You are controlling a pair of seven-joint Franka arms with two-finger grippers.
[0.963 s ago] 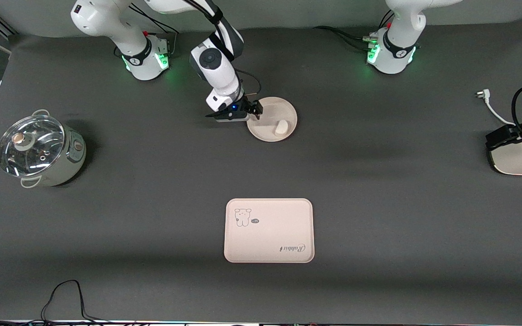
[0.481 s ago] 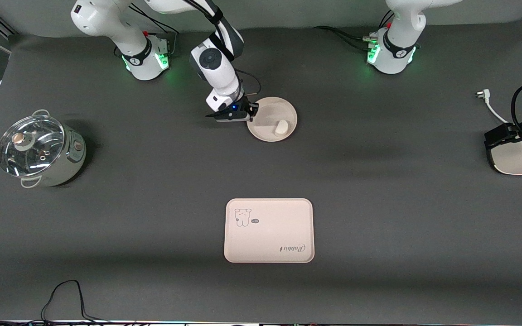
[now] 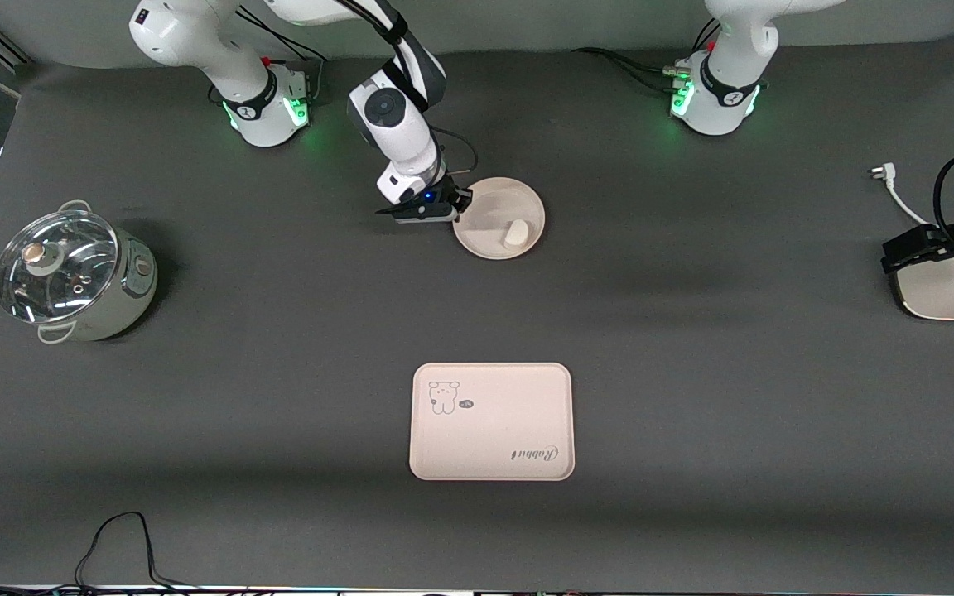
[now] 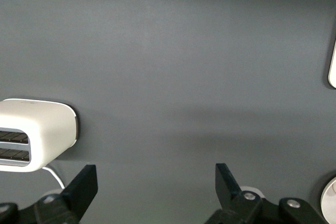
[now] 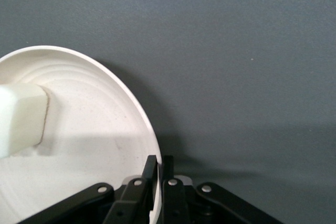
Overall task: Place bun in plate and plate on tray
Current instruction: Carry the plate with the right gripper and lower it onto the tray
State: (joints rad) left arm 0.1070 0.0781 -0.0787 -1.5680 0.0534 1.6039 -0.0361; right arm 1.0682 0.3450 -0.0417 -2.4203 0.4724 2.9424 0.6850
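The round cream plate (image 3: pixel 500 199) sits on the table near the robots' bases, with the small off-white bun (image 3: pixel 515 233) lying in it. My right gripper (image 3: pixel 460 207) is shut on the plate's rim at the side toward the right arm's end. In the right wrist view the fingers (image 5: pixel 151 170) pinch the rim of the plate (image 5: pixel 94 145) and the bun (image 5: pixel 21 119) lies inside. The cream-pink tray (image 3: pixel 491 420) with the bear drawing lies nearer to the front camera, bare. My left gripper (image 3: pixel 908 252) is open over the table's edge at the left arm's end; it also shows in the left wrist view (image 4: pixel 155 182).
A glass-lidded pot (image 3: pixel 71 277) stands toward the right arm's end. A white toaster (image 3: pixel 945 290) sits under the left gripper, also in the left wrist view (image 4: pixel 37 140), with a white plug cable (image 3: pixel 895 194) beside it. A black cable (image 3: pixel 113 538) lies at the front edge.
My right gripper's fingers have closed on the plate's rim, and the plate has shifted very slightly. The left gripper has held still over the toaster.
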